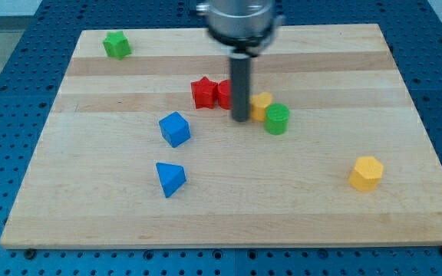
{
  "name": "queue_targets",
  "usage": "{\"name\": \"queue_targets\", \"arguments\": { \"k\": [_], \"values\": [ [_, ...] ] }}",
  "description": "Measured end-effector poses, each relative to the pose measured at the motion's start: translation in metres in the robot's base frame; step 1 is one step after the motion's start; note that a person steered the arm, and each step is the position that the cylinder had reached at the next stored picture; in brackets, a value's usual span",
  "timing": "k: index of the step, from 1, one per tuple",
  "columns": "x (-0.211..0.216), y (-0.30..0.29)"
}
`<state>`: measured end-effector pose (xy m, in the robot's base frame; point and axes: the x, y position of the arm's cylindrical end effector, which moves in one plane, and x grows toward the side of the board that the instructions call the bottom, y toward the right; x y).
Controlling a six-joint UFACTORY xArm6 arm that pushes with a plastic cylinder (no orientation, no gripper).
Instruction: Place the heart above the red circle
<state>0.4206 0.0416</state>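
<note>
The yellow heart (263,105) lies near the board's middle, partly hidden behind my rod. The red circle (225,93) sits just to its left, also partly hidden by the rod, and touches a red star (202,93) on its left. My tip (240,119) rests on the board between the red circle and the heart, at their lower edge, close against the heart's left side. A green circle (277,119) touches the heart at its lower right.
A green star (116,44) is at the top left. A blue cube (175,129) and a blue triangle (169,179) lie left of centre. A yellow hexagon (366,172) sits at the lower right. The wooden board (90,215) rests on a blue perforated table.
</note>
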Motion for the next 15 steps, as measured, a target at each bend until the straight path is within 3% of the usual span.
{"name": "queue_targets", "arguments": {
  "k": [1,4,6,13,15],
  "values": [
    [-0.022,0.017],
    [-0.034,0.085],
    [-0.123,0.03],
    [-0.109,-0.057],
    [-0.14,-0.098]
  ]
}}
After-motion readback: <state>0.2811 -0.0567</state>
